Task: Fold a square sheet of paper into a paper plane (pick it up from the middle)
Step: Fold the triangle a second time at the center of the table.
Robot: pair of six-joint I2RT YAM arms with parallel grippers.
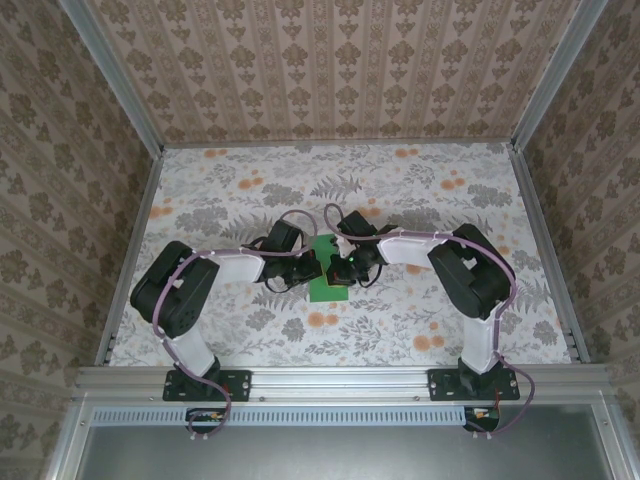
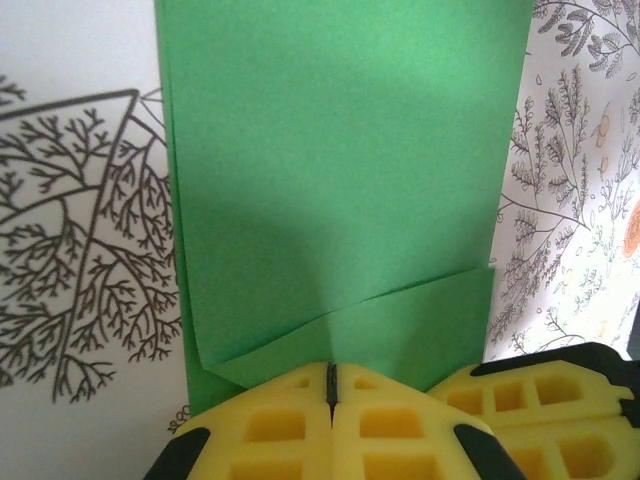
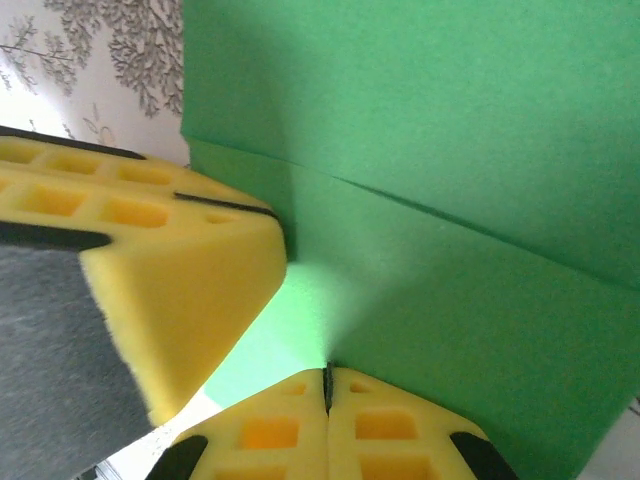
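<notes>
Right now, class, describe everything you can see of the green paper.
The paper is thin, plain, bright green and matte. It is folded over on itself, showing a layered edge and a slanted crease. It lies in the middle of the flowered table, between the two arms. The left fingers and right fingers, both shut, meet it from opposite sides where creases rise, seemingly pinching it.

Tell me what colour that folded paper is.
The paper is plain bright green, unprinted; the left wrist view shows it best.
</notes>
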